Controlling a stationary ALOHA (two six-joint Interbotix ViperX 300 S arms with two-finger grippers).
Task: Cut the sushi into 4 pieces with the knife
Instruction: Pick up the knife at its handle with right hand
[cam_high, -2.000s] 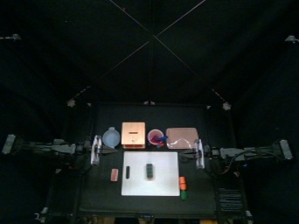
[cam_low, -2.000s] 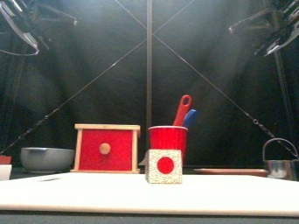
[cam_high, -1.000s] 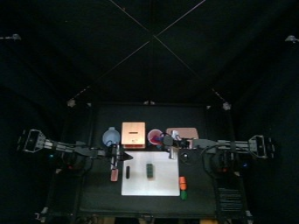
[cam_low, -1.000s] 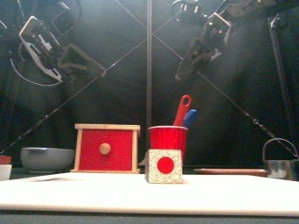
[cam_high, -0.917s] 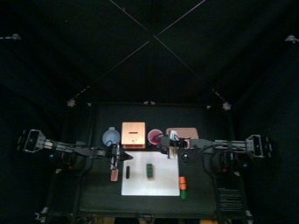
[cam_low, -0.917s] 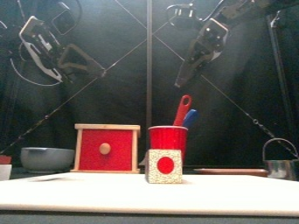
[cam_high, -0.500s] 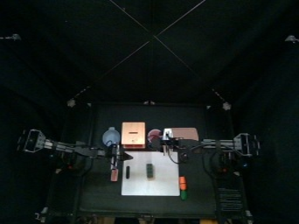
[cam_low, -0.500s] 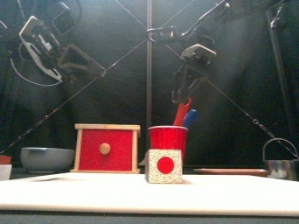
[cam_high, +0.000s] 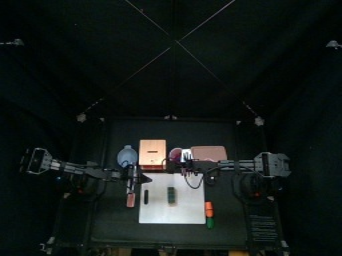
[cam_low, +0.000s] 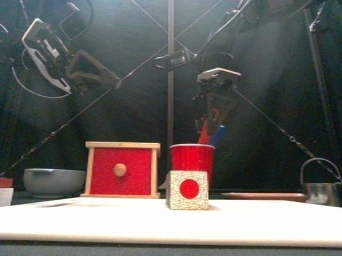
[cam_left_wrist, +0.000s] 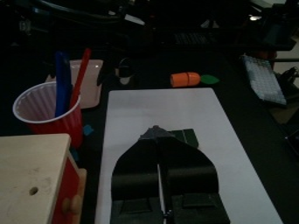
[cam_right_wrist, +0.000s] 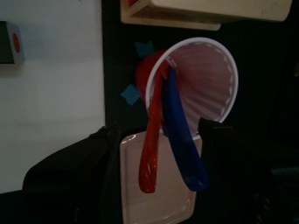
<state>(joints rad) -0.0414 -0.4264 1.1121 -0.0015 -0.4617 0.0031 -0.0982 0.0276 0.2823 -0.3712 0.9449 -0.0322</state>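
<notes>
– On the white board (cam_high: 171, 208), top view: sushi roll (cam_high: 171, 194) near its middle. Grippers?
– Left gripper (cam_high: 130, 180) off the board's left edge, right gripper (cam_high: 191, 179) (cam_low: 209, 128) just beside the red cup (cam_high: 178, 157). Front view: right one hangs above the knives standing in the cup. Wrist views: left jaws closed, empty; right jaws spread either side of the knife handles.

The top camera hangs high, looking down on the whole surface (cam_high: 114, 225) from afar; the front one sits at its near edge, level and close. Both wrist cameras look down from close range, and all four views share the red cup (cam_low: 191, 158)
</notes>
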